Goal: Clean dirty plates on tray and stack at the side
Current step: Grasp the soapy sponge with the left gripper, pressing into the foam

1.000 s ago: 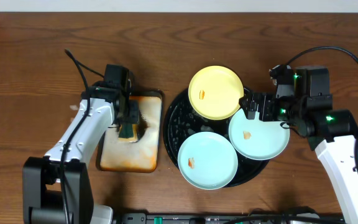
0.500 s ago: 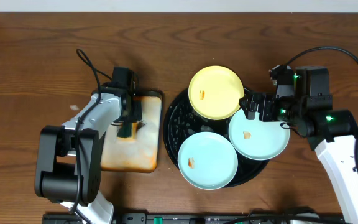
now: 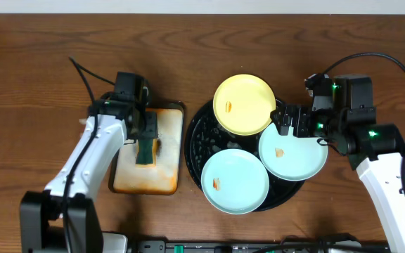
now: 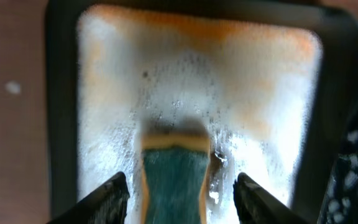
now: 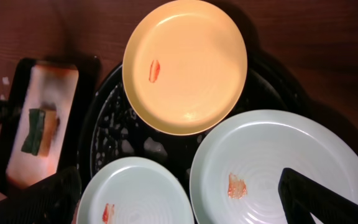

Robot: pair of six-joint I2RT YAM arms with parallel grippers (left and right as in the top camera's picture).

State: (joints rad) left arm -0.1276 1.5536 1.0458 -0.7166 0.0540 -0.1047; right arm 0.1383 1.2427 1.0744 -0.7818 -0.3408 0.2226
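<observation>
Three plates lie on the round black tray (image 3: 194,140): a pale yellow plate (image 3: 243,104) at the back, a mint plate (image 3: 292,151) at the right and a mint plate (image 3: 235,180) at the front. Each has an orange smudge. My right gripper (image 3: 287,118) hovers open above them, its fingers (image 5: 319,196) spread wide over the right mint plate (image 5: 278,162), by the yellow plate's edge. My left gripper (image 3: 146,135) is open over a green sponge (image 4: 174,180), with a gap between each finger (image 4: 107,199) and the sponge.
The sponge (image 3: 145,151) lies in a rectangular black pan (image 3: 146,181) with an orange-stained, whitish bottom, just left of the tray. The pan (image 5: 48,81) also shows in the right wrist view. Bare wooden table (image 3: 41,84) surrounds both.
My left arm has swung its elbow about, and its gripper has stayed over the sponge in the pan. The right arm and the plates have not moved.
</observation>
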